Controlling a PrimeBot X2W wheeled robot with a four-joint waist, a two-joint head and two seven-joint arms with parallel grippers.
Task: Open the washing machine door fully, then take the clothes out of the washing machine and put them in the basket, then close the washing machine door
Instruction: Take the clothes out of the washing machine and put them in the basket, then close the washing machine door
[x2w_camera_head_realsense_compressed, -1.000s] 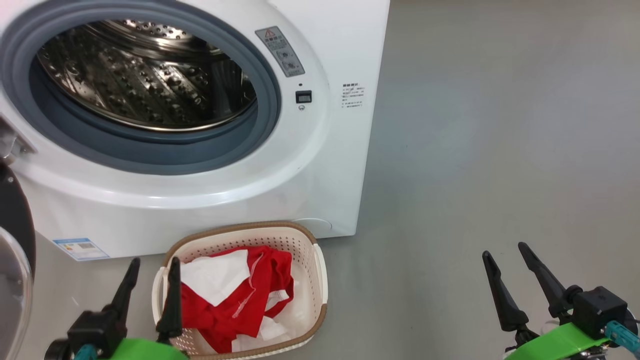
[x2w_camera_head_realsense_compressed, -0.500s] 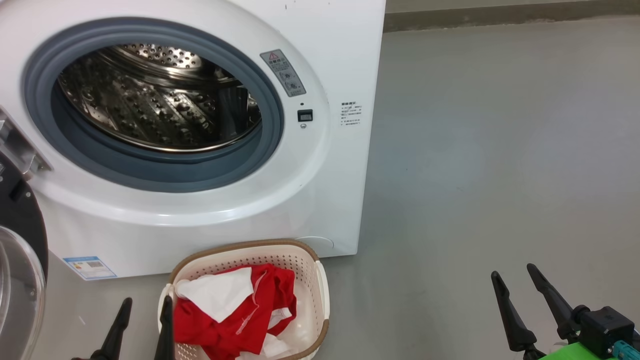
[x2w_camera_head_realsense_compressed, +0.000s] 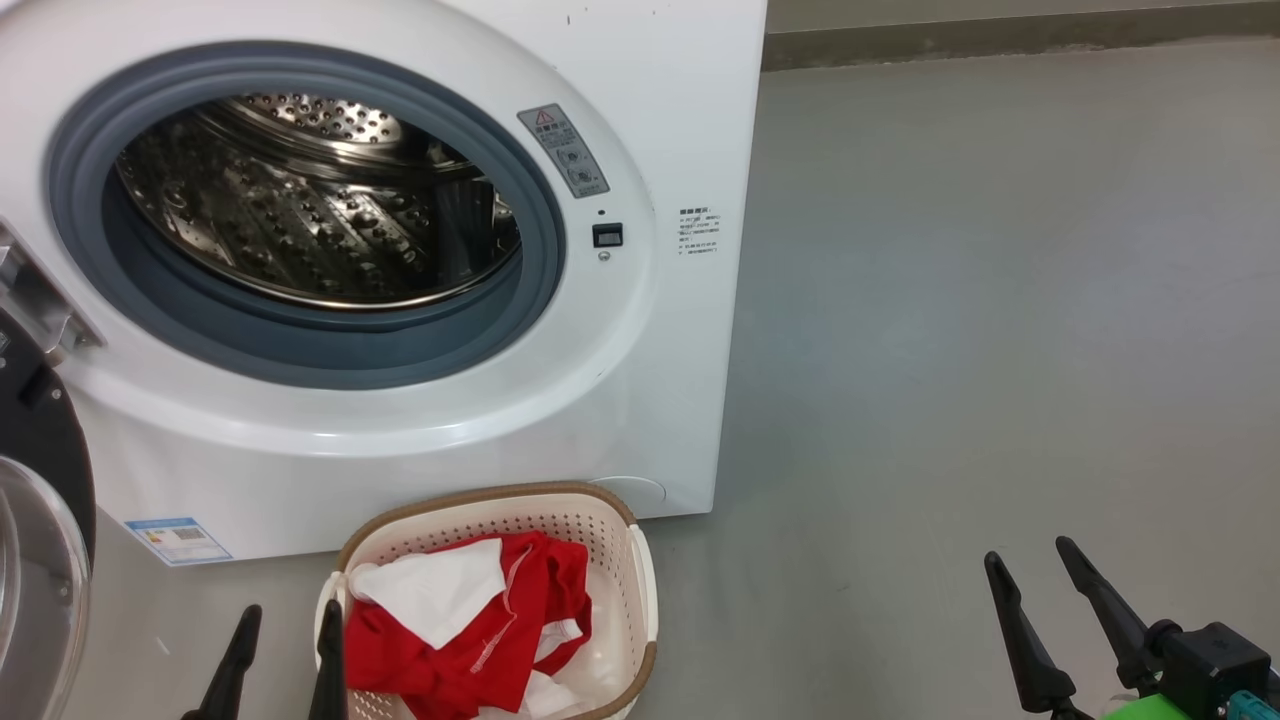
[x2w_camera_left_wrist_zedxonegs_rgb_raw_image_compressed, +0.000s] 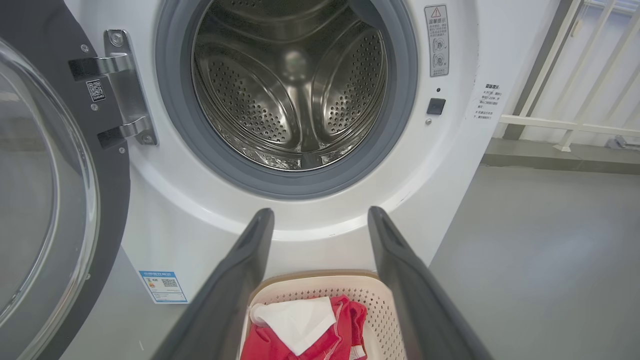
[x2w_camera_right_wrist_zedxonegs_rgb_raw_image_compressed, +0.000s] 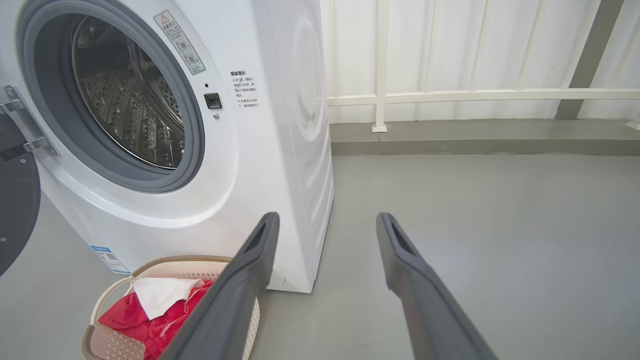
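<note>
Resting in the basket (x2w_camera_head_realsense_compressed: 480, 497), the clothes (x2w_camera_head_realsense_compressed: 470, 630) are lying just before the washing machine (x2w_camera_head_realsense_compressed: 400, 450).
The washing machine door (x2w_camera_left_wrist_zedxonegs_rgb_raw_image_compressed: 55, 190) is hanging open at left; the left end effector (x2w_camera_left_wrist_zedxonegs_rgb_raw_image_compressed: 320, 212) and right end effector (x2w_camera_head_realsense_compressed: 1030, 555) are both gaping wide, holding nothing.

A bare laundry corner in a utility space: a white front-loading washing machine (x2w_camera_head_realsense_compressed: 400, 450) on a smooth grey floor (x2w_camera_head_realsense_compressed: 1000, 300), a basket (x2w_camera_head_realsense_compressed: 520, 522) of red clothes (x2w_camera_head_realsense_compressed: 450, 650) before it, a white railing (x2w_camera_right_wrist_zedxonegs_rgb_raw_image_compressed: 475, 94) and panelled wall (x2w_camera_right_wrist_zedxonegs_rgb_raw_image_compressed: 450, 45) behind.
</note>
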